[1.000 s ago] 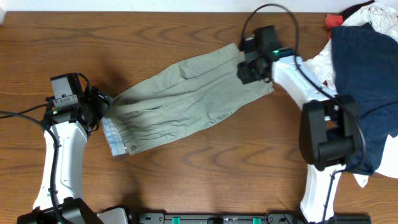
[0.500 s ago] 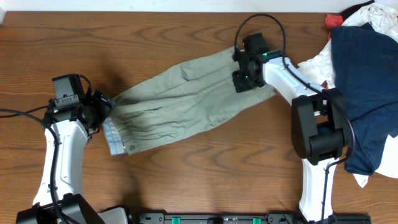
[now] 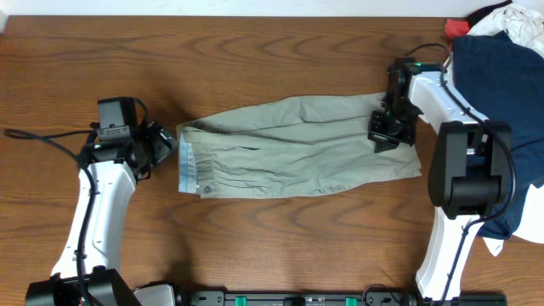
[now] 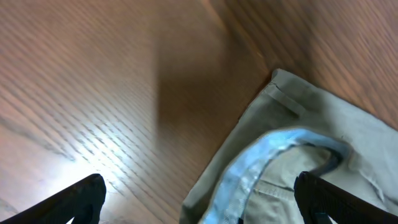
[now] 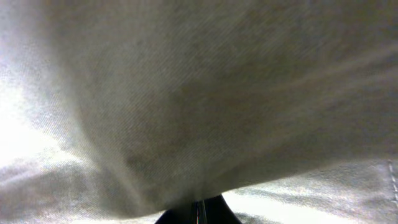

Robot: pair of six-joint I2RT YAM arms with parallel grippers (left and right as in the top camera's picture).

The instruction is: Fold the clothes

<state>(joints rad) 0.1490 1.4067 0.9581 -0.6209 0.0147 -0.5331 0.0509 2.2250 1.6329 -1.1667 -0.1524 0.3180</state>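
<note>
The khaki shorts (image 3: 289, 149) lie stretched across the table's middle, waistband (image 3: 189, 166) with pale blue lining at the left, leg ends at the right. My right gripper (image 3: 384, 129) is shut on the upper right leg end. In the right wrist view the cloth (image 5: 199, 93) fills the picture and drapes over the closed fingertips (image 5: 198, 216). My left gripper (image 3: 168, 146) stands open at the waistband's left edge. In the left wrist view the lining (image 4: 261, 162) lies between the two wide-apart fingers (image 4: 81, 199), untouched by either.
A pile of laundry sits at the right edge: a dark navy garment (image 3: 501, 102), white cloth (image 3: 433, 89) and a red scrap (image 3: 455, 28). The right arm's base column (image 3: 463, 178) stands just right of the shorts. Bare wooden table (image 3: 255, 51) surrounds the shorts.
The right gripper closed on the leg end and pulled it right and down, so the shorts now lie level instead of slanted. The waistband and the left gripper shifted right.
</note>
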